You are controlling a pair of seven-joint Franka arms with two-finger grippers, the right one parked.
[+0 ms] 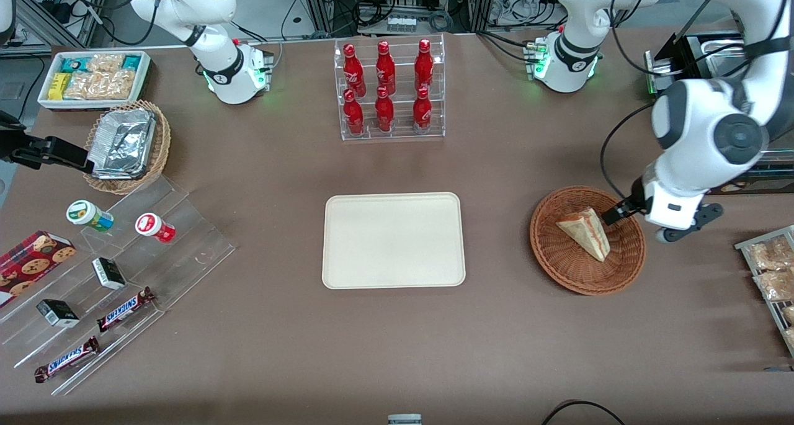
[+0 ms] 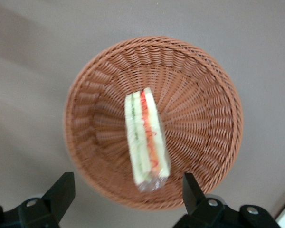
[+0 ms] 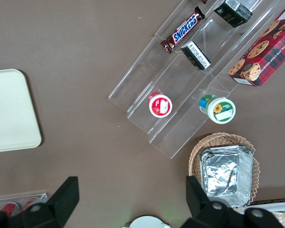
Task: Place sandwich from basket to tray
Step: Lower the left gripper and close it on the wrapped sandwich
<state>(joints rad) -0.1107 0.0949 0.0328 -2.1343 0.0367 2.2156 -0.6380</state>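
Note:
The sandwich [image 1: 586, 231] lies in the reddish-brown wicker basket [image 1: 558, 270] toward the working arm's end of the table, its striped cut edge facing up. In the left wrist view the sandwich [image 2: 145, 137] lies across the middle of the basket [image 2: 204, 95], in clear wrap. My left gripper [image 1: 620, 211] hovers over the basket's rim, beside the sandwich and apart from it. Its fingers [image 2: 61, 190] stand wide open with nothing between them. The cream tray [image 1: 393, 239] lies flat and bare at the table's middle, and one end of it shows in the right wrist view [image 3: 9, 114].
A clear rack of red bottles [image 1: 389, 90] stands farther from the camera than the tray. A stepped acrylic stand with snacks [image 1: 118, 276], a tan foil basket [image 1: 127, 146] and a white snack bin [image 1: 93, 77] lie toward the parked arm's end. A wire rack of packets [image 1: 769, 270] lies near the basket.

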